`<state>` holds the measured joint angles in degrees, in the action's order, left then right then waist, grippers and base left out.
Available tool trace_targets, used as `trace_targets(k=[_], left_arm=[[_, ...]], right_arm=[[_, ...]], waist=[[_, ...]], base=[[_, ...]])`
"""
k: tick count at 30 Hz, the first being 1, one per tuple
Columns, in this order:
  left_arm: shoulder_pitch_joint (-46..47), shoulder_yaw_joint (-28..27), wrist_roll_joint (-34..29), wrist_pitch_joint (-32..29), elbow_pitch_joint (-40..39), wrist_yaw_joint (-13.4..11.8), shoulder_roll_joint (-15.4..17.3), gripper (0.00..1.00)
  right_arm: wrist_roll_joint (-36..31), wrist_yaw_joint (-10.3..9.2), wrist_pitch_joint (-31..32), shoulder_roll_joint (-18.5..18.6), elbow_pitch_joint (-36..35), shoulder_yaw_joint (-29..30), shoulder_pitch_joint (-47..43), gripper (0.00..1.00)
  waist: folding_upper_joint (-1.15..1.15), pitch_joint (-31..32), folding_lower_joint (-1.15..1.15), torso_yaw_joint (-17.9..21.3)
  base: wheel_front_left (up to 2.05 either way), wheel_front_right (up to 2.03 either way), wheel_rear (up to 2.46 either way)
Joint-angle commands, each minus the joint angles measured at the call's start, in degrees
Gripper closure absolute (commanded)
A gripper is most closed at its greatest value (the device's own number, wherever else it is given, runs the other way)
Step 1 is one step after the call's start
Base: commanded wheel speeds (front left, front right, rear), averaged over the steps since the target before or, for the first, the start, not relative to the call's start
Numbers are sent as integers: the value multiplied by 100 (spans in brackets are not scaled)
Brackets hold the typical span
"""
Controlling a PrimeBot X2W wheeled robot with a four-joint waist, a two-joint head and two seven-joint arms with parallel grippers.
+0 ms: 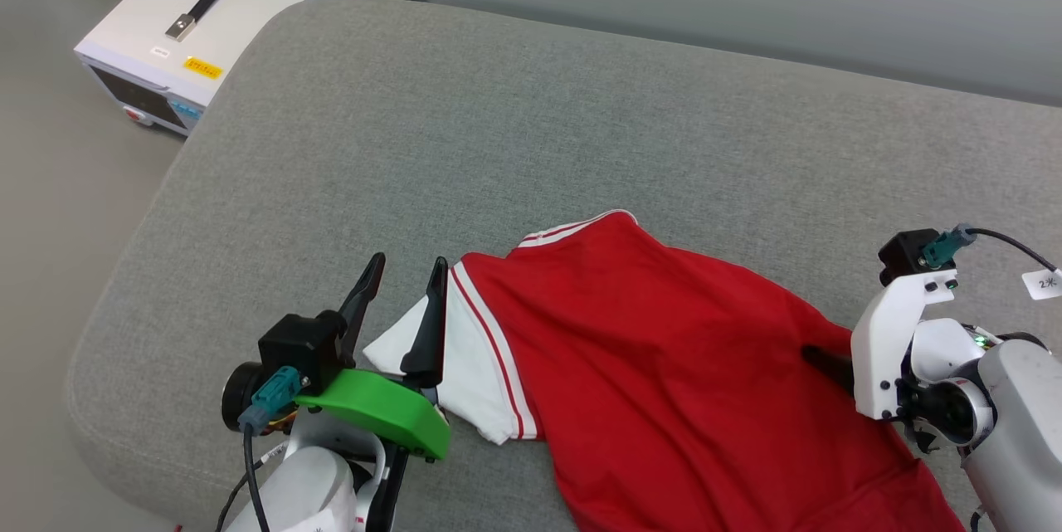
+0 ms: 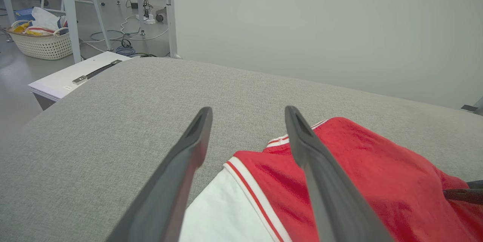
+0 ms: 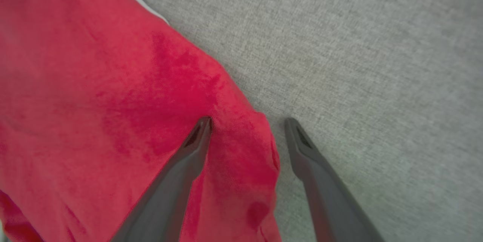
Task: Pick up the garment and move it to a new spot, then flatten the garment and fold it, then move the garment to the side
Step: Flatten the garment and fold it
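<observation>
**Both hands open at the shirt's edges**

We see the garment (image 1: 664, 333) lying rumpled on the near part of the grey padded surface (image 1: 498, 117). Our left hand (image 1: 409, 260) is spread wide over its white sleeve (image 1: 473, 358), holding nothing. Our right hand (image 3: 247, 119) is spread just as wide, one finger on the red cloth and the other over bare padding, gripping nothing. A white box (image 1: 207, 17) stands beyond the far left corner

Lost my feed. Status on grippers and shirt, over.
Left gripper open, over white sleeve. Right gripper open, straddling shirt edge. Shirt rumpled on cushion, not gripped. White box beyond cushion's left corner, out of the way.
</observation>
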<state>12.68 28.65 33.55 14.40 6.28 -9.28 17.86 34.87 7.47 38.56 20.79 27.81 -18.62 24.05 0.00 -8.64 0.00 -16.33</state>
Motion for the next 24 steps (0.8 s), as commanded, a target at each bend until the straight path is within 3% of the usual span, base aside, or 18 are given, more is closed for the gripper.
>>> trace_targets(k=[1,4,5,6,7,16,24], left_arm=[[89,-24,-93,43,41,43,-54,0],[88,-69,-120,51,93,79,-104,0],[85,-90,-128,53,113,96,-118,0],[83,-109,-134,54,129,108,-127,0],[78,-133,-142,55,147,121,-135,0],[22,-192,-271,59,230,150,-116,0],[-223,-183,-267,14,202,99,5,0]], right_arm=[[80,2,265,37,241,-152,-13,0],[252,2,608,-16,537,-212,-37,0],[298,2,754,-39,645,-216,-58,51],[362,2,838,-79,697,-190,-68,64],[423,2,887,-118,716,-165,-65,100],[429,2,105,72,17,209,174,100],[49,2,-255,237,-1135,1272,-584,100]], waist=[[0,-121,0,-145],[0,-136,0,-165],[0,-136,0,-165],[0,-133,0,-159],[0,-126,0,-147],[0,94,0,81],[0,491,0,406]], base=[[0,0,0],[0,0,0],[0,0,0],[0,0,0],[0,0,0],[0,0,0],[0,0,0]])
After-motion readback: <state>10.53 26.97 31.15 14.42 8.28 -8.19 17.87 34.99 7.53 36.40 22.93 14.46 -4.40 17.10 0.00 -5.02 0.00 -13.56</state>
